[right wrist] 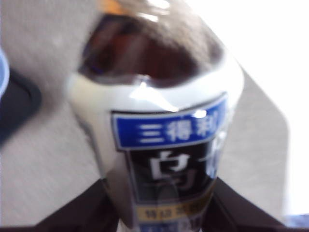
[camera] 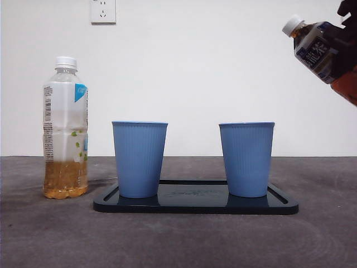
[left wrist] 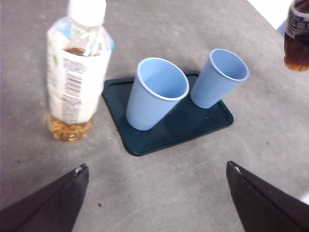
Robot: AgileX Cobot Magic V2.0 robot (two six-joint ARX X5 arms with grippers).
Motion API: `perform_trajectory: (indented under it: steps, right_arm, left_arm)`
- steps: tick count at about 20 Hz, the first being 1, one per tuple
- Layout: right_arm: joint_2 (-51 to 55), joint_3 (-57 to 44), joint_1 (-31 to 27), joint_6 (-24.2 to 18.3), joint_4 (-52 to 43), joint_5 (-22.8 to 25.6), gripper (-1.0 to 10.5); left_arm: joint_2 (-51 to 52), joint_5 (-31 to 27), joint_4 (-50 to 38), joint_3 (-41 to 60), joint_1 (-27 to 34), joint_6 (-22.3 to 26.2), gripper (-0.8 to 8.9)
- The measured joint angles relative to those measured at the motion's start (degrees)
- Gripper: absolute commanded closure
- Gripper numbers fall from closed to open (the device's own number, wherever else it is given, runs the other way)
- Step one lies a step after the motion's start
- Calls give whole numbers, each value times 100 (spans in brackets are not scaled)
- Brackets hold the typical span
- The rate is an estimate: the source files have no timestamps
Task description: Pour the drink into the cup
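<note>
Two blue ribbed cups stand upright on a dark tray: a left cup and a right cup. High at the right, my right gripper is shut on a dark tea bottle. The bottle tilts with its white cap on, pointing up and toward the cups, above and to the right of the right cup. Its label fills the right wrist view between the jaws of my right gripper. My left gripper is open and holds nothing, hovering on the near side of the tray.
A capped bottle of pale tea, about a quarter full, stands on the grey table left of the tray, also shown as the pale tea bottle. A wall outlet sits on the white wall behind.
</note>
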State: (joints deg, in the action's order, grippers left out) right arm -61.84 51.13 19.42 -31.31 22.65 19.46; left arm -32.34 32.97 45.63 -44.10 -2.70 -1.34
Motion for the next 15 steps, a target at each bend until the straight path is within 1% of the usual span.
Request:
perform_trajectory:
  steps: [2,8,10,12,15]
  right_arm:
    - [0,24,221,-518,118,435,853]
    - [-50,24,763,-1781,236,1537,854]
    - [-146,24,942,-2201,236,1864,871]
    - [-280,24,1106,-2533,229,2184,871]
    - [-492,24,1270,-2885,181,2474,873]
  left_arm:
    - [0,2,0,-2,-66,0,353]
    - [4,0,0,0,-254,0,353]
    - [4,2,2,-2,-299,0,353]
    - [4,0,0,-2,-341,0,353]
    - [4,0,2,0,-404,0,353]
